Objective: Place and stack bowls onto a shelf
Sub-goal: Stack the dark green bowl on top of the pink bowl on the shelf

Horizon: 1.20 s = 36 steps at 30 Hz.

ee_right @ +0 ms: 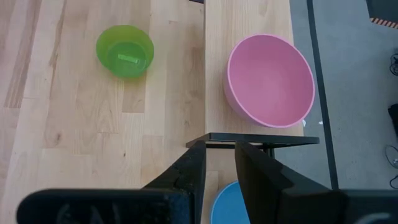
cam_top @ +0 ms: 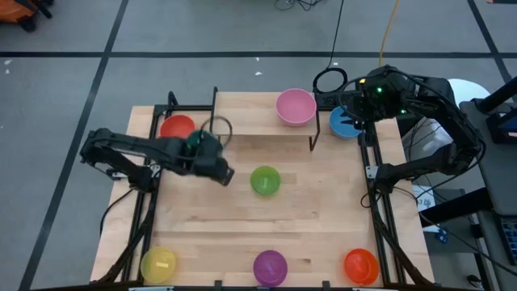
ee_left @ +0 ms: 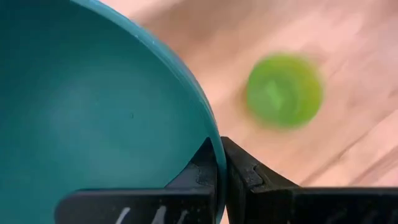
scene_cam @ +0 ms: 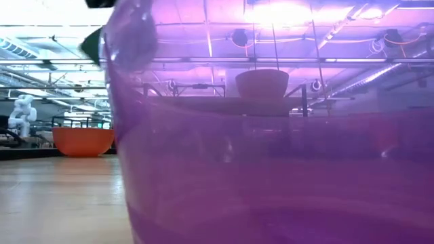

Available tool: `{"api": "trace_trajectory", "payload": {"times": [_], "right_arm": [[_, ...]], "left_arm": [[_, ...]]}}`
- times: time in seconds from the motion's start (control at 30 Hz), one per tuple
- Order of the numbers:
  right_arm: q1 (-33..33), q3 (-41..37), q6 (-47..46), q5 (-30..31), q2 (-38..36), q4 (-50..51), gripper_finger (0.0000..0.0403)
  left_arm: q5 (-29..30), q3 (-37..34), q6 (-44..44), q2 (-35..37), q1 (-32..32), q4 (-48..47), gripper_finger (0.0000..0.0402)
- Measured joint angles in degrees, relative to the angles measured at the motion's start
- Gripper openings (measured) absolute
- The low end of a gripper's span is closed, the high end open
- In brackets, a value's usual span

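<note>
The shelf [cam_top: 250,113] stands at the table's far edge, with the pink bowl [cam_top: 296,107] resting on its right end; the pink bowl also shows in the right wrist view [ee_right: 268,79]. My left gripper [cam_top: 203,152] is shut on the teal bowl [ee_left: 81,118], in front of the shelf's left end and left of the green bowl [cam_top: 264,180]. My right gripper [ee_right: 221,168] is open above the blue bowl [ee_right: 229,202], which sits on the table right of the shelf. The red bowl [cam_top: 177,127] sits on the table left of the shelf. My left gripper pinches the teal bowl's rim [ee_left: 214,146], one finger inside the bowl and one outside. The fingers slant down toward the table. The bowl is lifted clear of the table and tilted, its hollow turned toward the wrist camera.
The yellow bowl [cam_top: 159,264], purple bowl [cam_top: 270,267] and orange bowl [cam_top: 360,265] sit along the table's near edge. The purple bowl [scene_cam: 271,169] fills most of the low view. The shelf's black legs [cam_top: 313,141] stand near the blue bowl.
</note>
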State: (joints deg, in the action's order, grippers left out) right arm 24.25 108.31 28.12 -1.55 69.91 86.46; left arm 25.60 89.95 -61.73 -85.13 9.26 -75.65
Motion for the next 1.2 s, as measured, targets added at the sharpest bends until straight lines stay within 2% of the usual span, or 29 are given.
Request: {"api": "trace_trajectory", "payload": {"times": [0.17,0.33,0.4,0.67,0.83,0.9,1.0,1.2], "right_arm": [[0.0,0.0,-0.8,2.96,-0.55,-0.04,0.0074],[0.0,0.02,-2.46,6.27,-1.43,-0.7,0.0068],[0.02,0.02,-2.52,6.17,-1.78,-0.94,0.0066],[0.02,0.02,-3.86,6.02,-1.92,-1.13,0.0066],[0.02,0.02,-3.31,6.02,-1.92,-3.21,0.0066],[0.02,0.02,-2.63,6.02,-1.92,-4.34,0.0066],[0.02,0.02,-1.44,5.96,-1.92,-5.97,0.0066],[0.02,-0.42,-1.21,4.39,-1.91,-9.5,0.0066]], "left_arm": [[3.63,7.7,12.18,-0.01,-5.32,3.56,0.0005],[3.18,12.54,26.18,-0.38,-12.24,12.85,0.0005],[1.12,14.88,30.91,-1.35,-14.75,15.92,0.0005],[-8.11,30.82,44.89,-12.63,-20.03,15.45,0.0005],[-13.42,40.6,53.23,-20.54,-20.55,11.22,0.0005],[-13.65,43.21,54.66,-22.84,-20.12,8.77,0.0004],[-15.54,45.03,57.61,-24.94,-19.52,5.17,0.0005],[-26.38,44.61,60.67,-26.06,-18.34,3.22,0.0004]]}}
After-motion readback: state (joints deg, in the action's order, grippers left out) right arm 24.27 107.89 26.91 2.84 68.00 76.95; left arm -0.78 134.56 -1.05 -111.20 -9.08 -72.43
